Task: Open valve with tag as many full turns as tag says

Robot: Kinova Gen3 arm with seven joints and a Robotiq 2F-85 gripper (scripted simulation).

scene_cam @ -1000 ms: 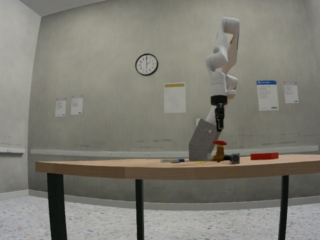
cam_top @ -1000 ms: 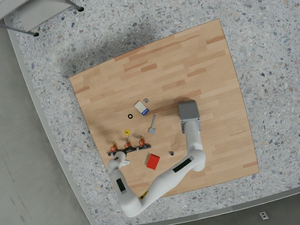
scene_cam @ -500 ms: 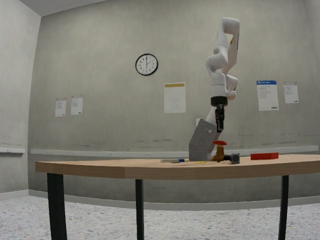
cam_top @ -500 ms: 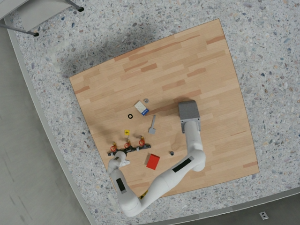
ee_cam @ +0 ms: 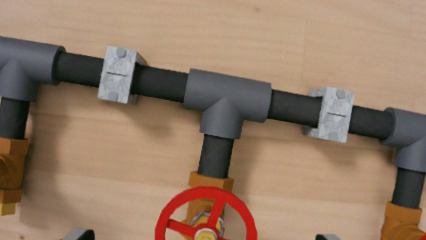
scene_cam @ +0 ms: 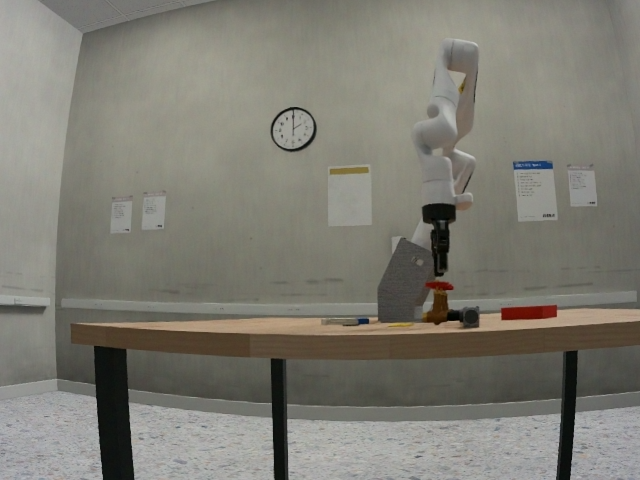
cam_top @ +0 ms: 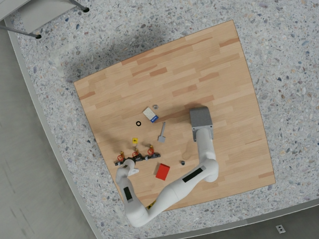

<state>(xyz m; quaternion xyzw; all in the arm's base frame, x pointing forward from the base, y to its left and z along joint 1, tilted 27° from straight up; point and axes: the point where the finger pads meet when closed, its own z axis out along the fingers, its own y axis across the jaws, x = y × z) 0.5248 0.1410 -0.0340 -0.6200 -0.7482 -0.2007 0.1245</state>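
A dark pipe manifold [cam_top: 141,159] [ee_cam: 160,84] lies on the table near its edge and carries three brass valves with red handwheels. In the top view they are the left valve [cam_top: 120,157], the middle valve [cam_top: 135,153] and the right valve [cam_top: 150,151]. A yellow tag [cam_top: 134,140] [scene_cam: 400,324] lies just beyond the middle valve. My gripper [scene_cam: 439,272] [ee_cam: 201,236] is open, points straight down and hangs just above the middle handwheel [ee_cam: 208,222] [scene_cam: 439,285], apart from it. Only the brass bodies of the left valve [ee_cam: 11,170] and the right valve [ee_cam: 402,222] show in the wrist view.
A red block [cam_top: 162,172] [scene_cam: 528,311] lies right of the manifold. A white box with a blue end [cam_top: 150,114], a black ring [cam_top: 138,121], a grey tool [cam_top: 162,133], a washer [cam_top: 155,105] and a small cap [cam_top: 182,162] lie further in. The grey arm base [cam_top: 201,118] [scene_cam: 403,281] stands mid-table.
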